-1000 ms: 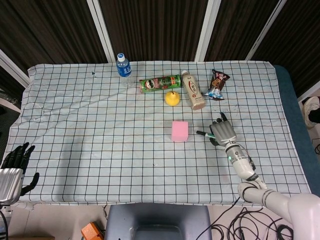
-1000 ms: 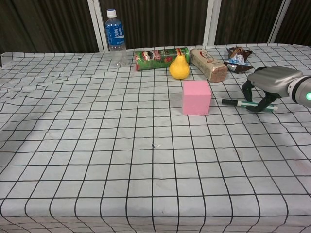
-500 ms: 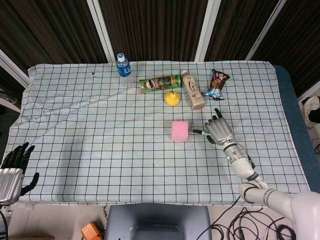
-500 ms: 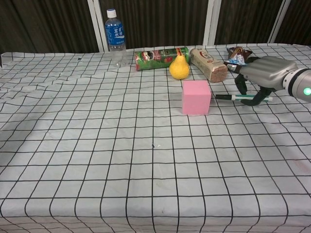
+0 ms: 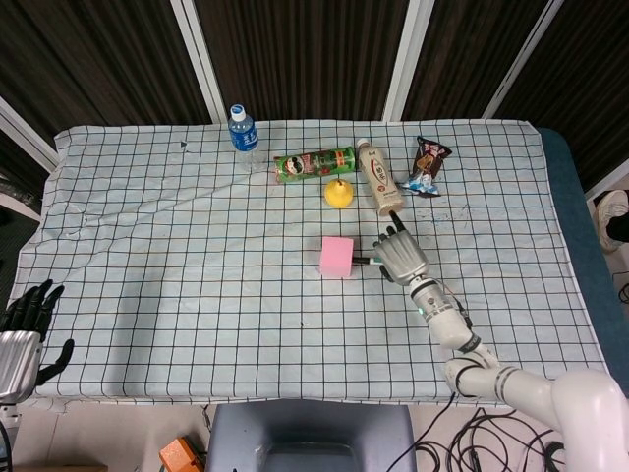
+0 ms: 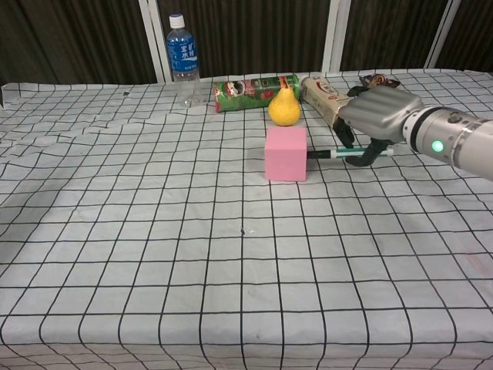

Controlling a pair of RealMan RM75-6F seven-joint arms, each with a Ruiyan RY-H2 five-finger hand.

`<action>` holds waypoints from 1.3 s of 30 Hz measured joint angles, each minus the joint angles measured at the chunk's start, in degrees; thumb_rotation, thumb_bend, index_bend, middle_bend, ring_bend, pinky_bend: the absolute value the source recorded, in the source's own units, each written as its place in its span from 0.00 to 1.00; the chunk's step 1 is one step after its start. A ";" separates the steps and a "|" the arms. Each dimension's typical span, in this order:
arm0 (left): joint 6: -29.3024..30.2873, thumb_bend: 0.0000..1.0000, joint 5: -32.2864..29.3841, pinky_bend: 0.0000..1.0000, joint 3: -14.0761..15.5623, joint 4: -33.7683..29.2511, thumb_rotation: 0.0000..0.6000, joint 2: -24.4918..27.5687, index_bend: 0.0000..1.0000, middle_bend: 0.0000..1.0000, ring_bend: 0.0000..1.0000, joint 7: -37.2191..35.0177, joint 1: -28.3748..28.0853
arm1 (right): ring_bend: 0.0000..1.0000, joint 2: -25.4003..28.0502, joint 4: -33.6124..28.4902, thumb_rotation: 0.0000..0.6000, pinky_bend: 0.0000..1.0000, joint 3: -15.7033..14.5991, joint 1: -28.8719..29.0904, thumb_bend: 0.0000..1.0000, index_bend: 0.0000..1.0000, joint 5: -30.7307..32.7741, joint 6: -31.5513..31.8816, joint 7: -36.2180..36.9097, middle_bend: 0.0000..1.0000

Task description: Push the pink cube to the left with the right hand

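Where right robot hand (image 6: 375,114) pinches marker (image 6: 350,153) against pink cube (image 6: 286,154): pear (image 6: 283,107) just behind.

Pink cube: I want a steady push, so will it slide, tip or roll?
The pink cube sits flat on the checked cloth, so it probably slides rather than rolls. It looks like light foam, so a high push from the right hand might tip it.

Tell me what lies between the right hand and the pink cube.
A green-and-white marker lies there, under the right hand, its dark tip against the pink cube. The chest view shows it best; the head view shows only a sliver.
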 measured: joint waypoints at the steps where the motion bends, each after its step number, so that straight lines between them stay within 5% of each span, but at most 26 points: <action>1: 0.01 0.40 -0.01 0.13 -0.02 0.03 1.00 0.05 0.00 0.00 0.00 -0.17 0.01 | 0.34 -0.30 -0.16 1.00 0.04 0.20 0.30 0.64 0.89 0.20 0.04 -0.68 0.55; 17: 1.27 0.40 0.72 0.13 -0.04 0.43 1.00 1.20 0.00 0.00 0.00 -4.00 0.56 | 0.34 -7.48 -0.18 1.00 0.04 4.39 6.61 0.64 0.89 6.76 -0.22 -11.71 0.55; 25: 2.22 0.40 2.31 0.13 0.41 1.39 1.00 2.31 0.00 0.00 0.00 -7.82 0.97 | 0.34 -16.84 6.07 1.00 0.04 8.77 13.86 0.64 0.89 13.29 0.76 -20.21 0.55; 33: 2.52 0.40 2.30 0.13 0.31 2.28 1.00 3.19 0.00 0.00 0.00 -10.92 1.12 | 0.34 -23.20 14.46 1.00 0.04 12.78 19.35 0.64 0.89 16.76 0.35 -20.78 0.55; 39: 3.03 0.40 1.83 0.13 -0.04 2.76 1.00 3.41 0.00 0.00 0.00 -11.88 1.40 | 0.34 -24.78 17.17 1.00 0.04 12.70 20.53 0.64 0.89 16.62 -0.03 -19.38 0.55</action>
